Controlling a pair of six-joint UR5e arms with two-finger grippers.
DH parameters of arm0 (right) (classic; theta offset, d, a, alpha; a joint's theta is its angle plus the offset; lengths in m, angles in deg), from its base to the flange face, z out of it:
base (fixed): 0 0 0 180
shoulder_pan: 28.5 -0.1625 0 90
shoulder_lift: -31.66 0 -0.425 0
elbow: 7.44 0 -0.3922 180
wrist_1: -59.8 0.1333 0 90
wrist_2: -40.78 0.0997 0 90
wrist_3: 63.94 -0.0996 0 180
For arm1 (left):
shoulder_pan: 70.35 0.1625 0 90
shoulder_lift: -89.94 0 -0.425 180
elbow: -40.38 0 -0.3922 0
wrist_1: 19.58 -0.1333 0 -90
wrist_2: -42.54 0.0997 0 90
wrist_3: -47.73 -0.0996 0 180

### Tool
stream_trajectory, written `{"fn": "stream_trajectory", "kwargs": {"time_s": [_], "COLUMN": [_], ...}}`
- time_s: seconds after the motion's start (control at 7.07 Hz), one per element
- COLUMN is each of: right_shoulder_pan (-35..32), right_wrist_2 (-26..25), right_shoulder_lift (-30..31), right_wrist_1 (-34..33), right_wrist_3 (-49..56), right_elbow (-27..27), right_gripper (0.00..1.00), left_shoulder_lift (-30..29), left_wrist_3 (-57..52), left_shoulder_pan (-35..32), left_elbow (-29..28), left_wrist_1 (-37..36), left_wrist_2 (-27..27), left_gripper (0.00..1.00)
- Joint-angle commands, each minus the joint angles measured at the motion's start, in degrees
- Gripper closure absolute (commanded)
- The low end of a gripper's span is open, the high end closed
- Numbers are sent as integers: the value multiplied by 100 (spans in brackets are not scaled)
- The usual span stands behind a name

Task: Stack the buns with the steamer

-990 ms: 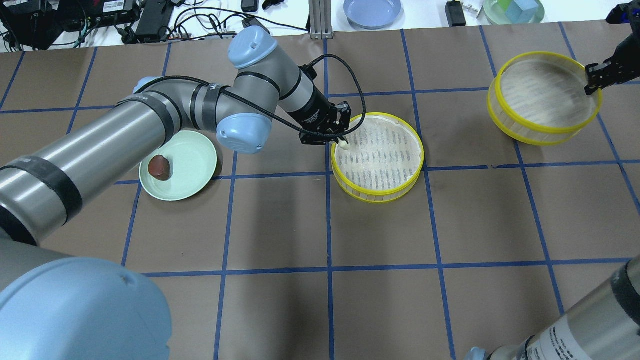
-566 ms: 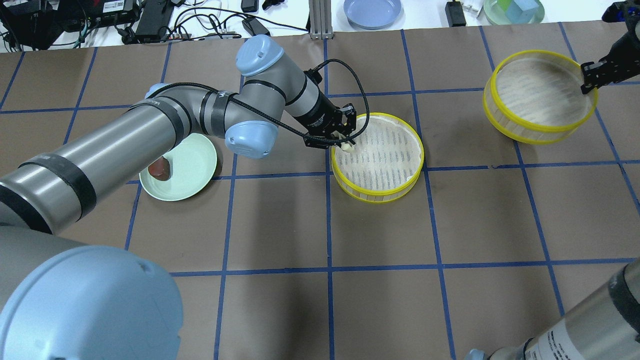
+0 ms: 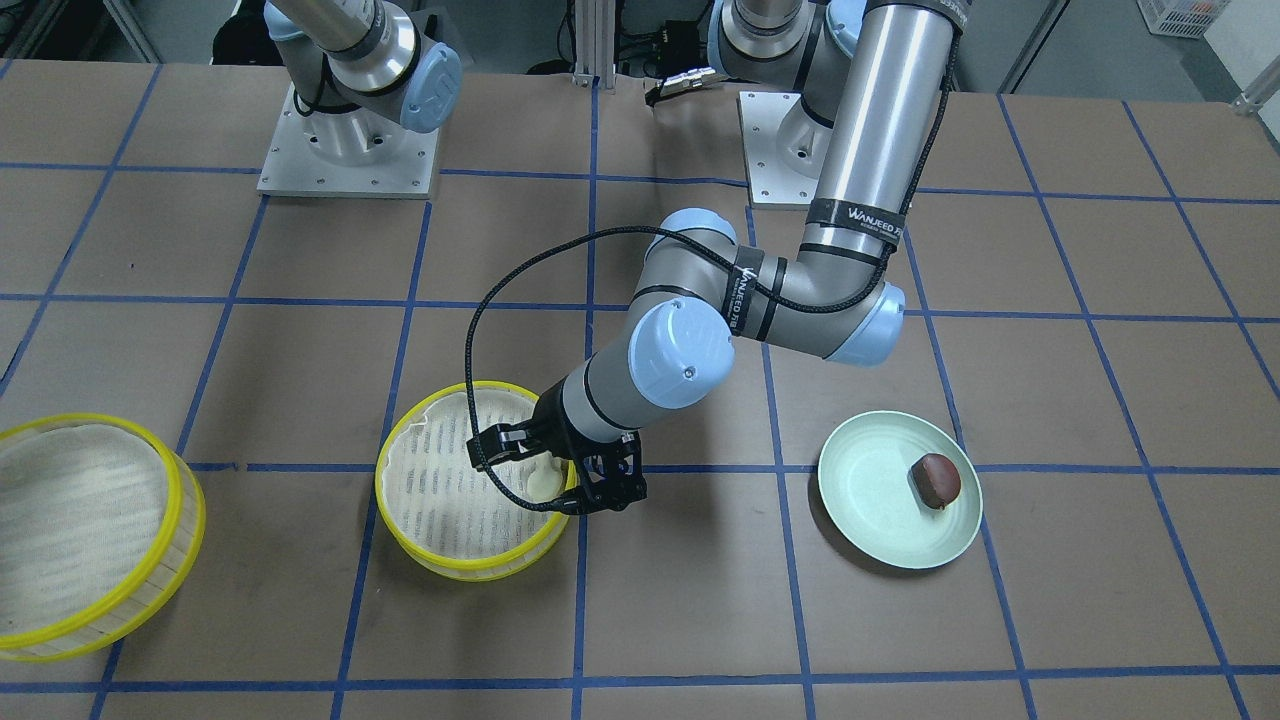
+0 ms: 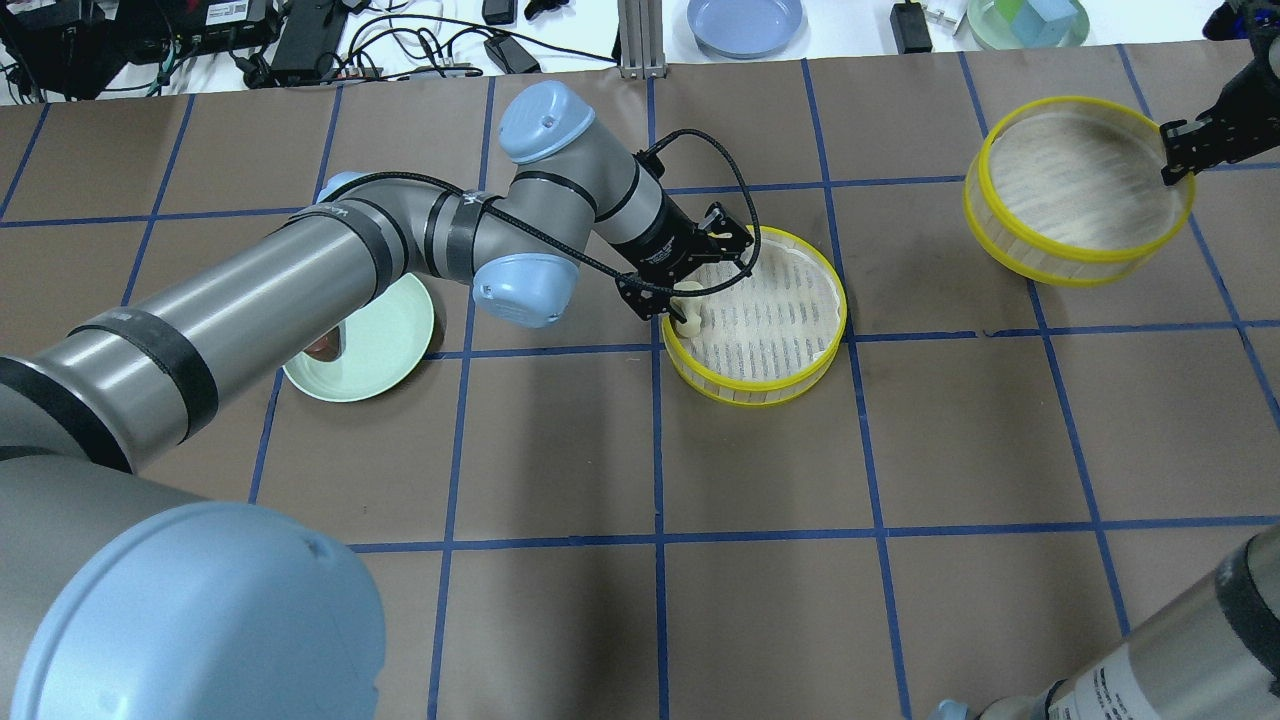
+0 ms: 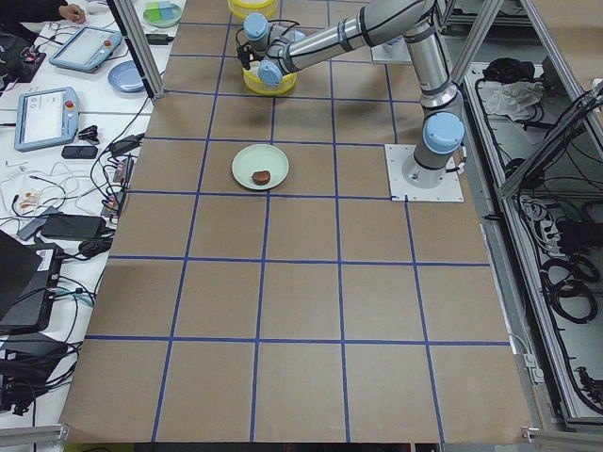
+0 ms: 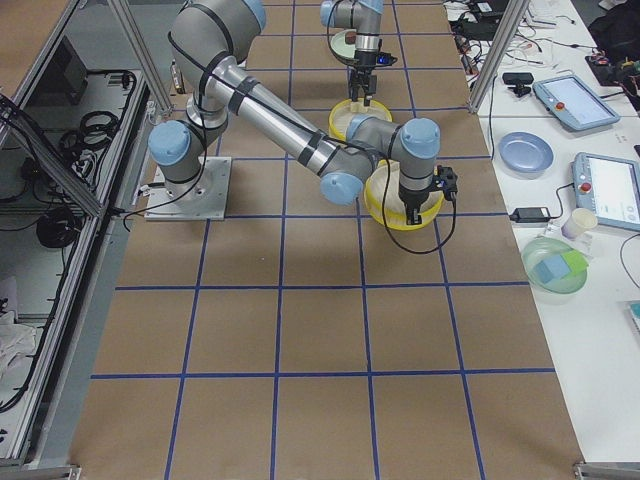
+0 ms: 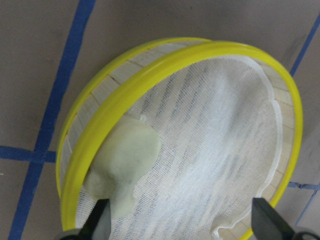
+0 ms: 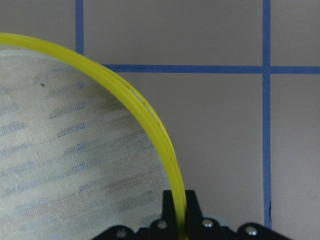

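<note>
Nearest in the overhead view, the pale green plate (image 4: 392, 328) held the dark brown bun (image 3: 934, 480). The left arm (image 4: 300, 270) had swung further across it and hid most of that bun from above. Beyond it, the cream-white bun (image 4: 688, 318) had left the fingertips that carried it a moment before. It lay on the white cloth of the middle steamer tray (image 4: 755, 388), just inside the rim on the plate's side. The left gripper (image 4: 697, 282) hung over it with its jaws spread wide and apart from the bun. Farthest off, the right gripper (image 4: 1172, 165) still pinched the yellow rim of the second steamer tray (image 4: 1070, 268), which was tilted and had shifted slightly.
</note>
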Motion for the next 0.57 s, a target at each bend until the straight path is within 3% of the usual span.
{"fn": "stream_trajectory", "kwargs": {"time_s": [0.0, 0.14, 0.42], "right_shoulder_pan": [-154, -443, -1154], "right_wrist_2": [-12, -29, -47], "right_shoulder_lift": [97, 254, 737], "right_wrist_1": [189, 372, 454], "right_wrist_3": [-504, -812, -1866], "right_elbow": [0, -35, -516], "right_gripper": [100, 100, 100], "left_shoulder_lift": [307, 482, 930], "left_wrist_3": [-145, -938, -2547], "left_shoulder_pan": [131, 402, 1113], "left_elbow": [-175, -307, -361], "left_wrist_1": [407, 941, 1874], "left_wrist_2": [33, 103, 776], "left_gripper": [0, 0, 0]}}
